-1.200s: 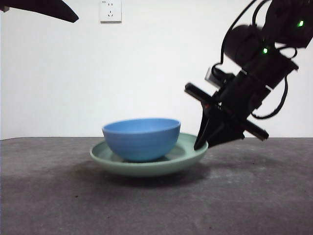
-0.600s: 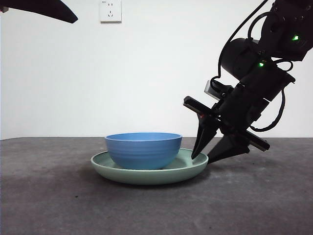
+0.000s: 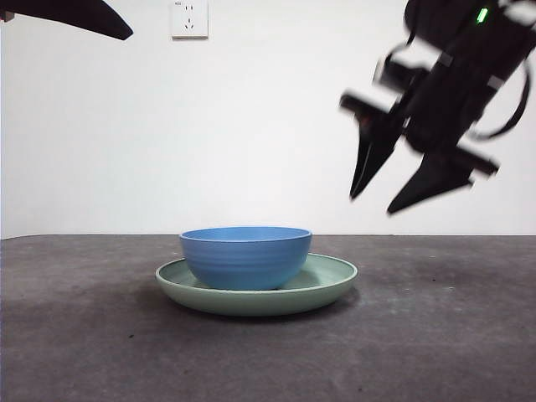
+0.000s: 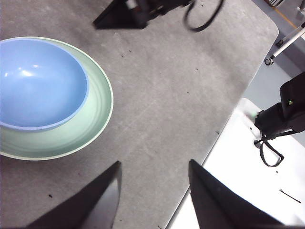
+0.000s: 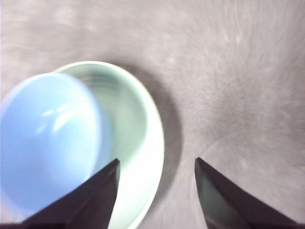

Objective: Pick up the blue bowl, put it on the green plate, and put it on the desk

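Observation:
The blue bowl [image 3: 244, 256] sits upright inside the green plate [image 3: 331, 281], which rests flat on the desk [image 3: 435, 335]. My right gripper [image 3: 377, 199] hangs open in the air above and to the right of the plate, holding nothing, its image blurred. Its wrist view looks down on the bowl [image 5: 45, 138] and the plate [image 5: 138, 138], with only the plate's rim and bare desk between its spread jaws [image 5: 155, 164]. My left gripper [image 4: 152, 167] is open and empty, high over the desk, with the bowl [image 4: 40, 81] and plate [image 4: 95, 119] off to one side.
A white wall with a power socket [image 3: 189, 18] stands behind the desk. The left arm shows as a black tip [image 3: 71, 15] at the top left. In the left wrist view the desk's edge [image 4: 224, 124] gives way to a white surface with a black stand [image 4: 281, 117].
The plate's right rim, first tilted up in the right gripper, was set flat and released. The gripper has since risen up and to the right, open. Bowl and plate lie still.

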